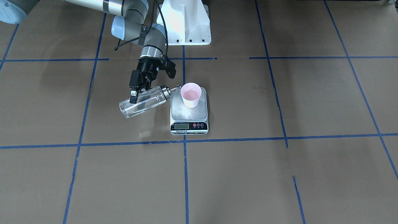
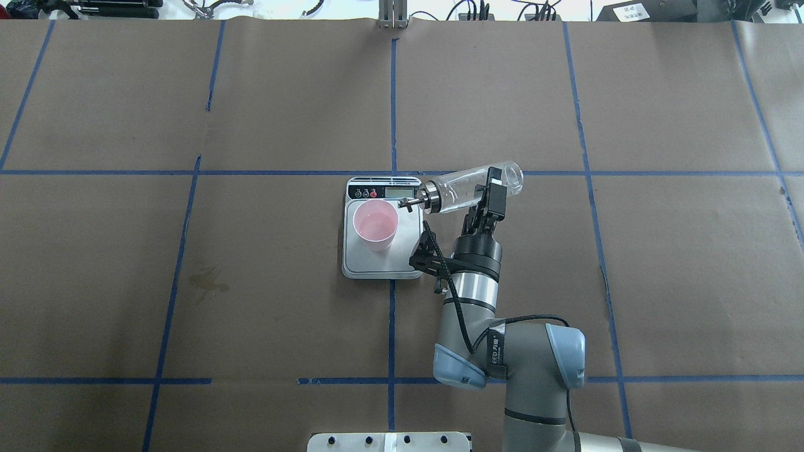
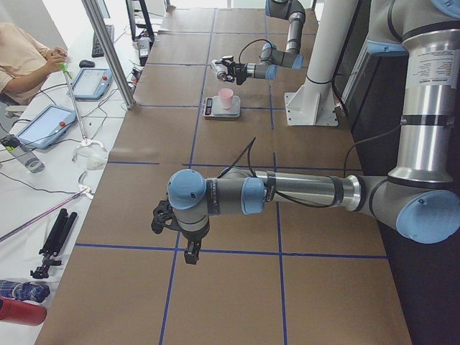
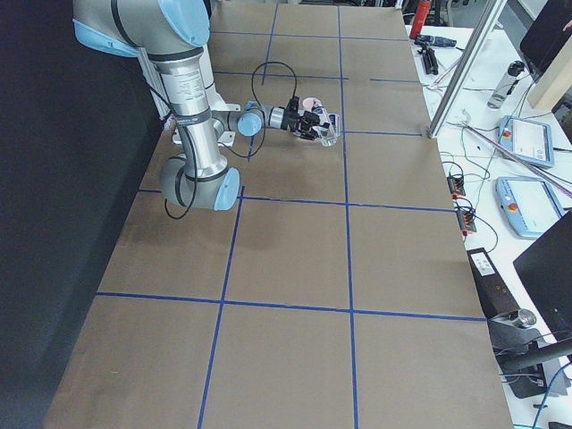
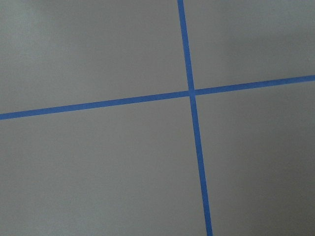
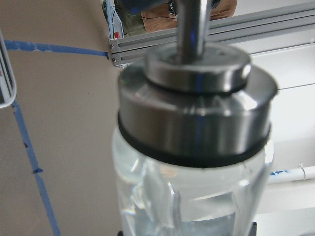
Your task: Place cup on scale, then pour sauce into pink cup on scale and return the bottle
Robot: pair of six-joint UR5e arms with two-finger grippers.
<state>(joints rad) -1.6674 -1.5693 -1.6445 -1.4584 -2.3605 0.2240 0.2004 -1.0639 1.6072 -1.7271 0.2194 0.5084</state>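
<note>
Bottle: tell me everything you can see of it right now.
The bottle is a small clear glass cylinder with a shiny silver metal cap and a thin spout. Clear liquid shows faintly inside. It is held off the table, tipped almost flat. Its base points away from the scale and its spout reaches the rim of the pink cup standing there. The right gripper is shut on the glass body, nearer the base. No stream is visible.

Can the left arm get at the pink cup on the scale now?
Probably yes. The cup has open table on its left side; the bottle and the right gripper are on the other side. The left gripper hangs far off, though.
</note>
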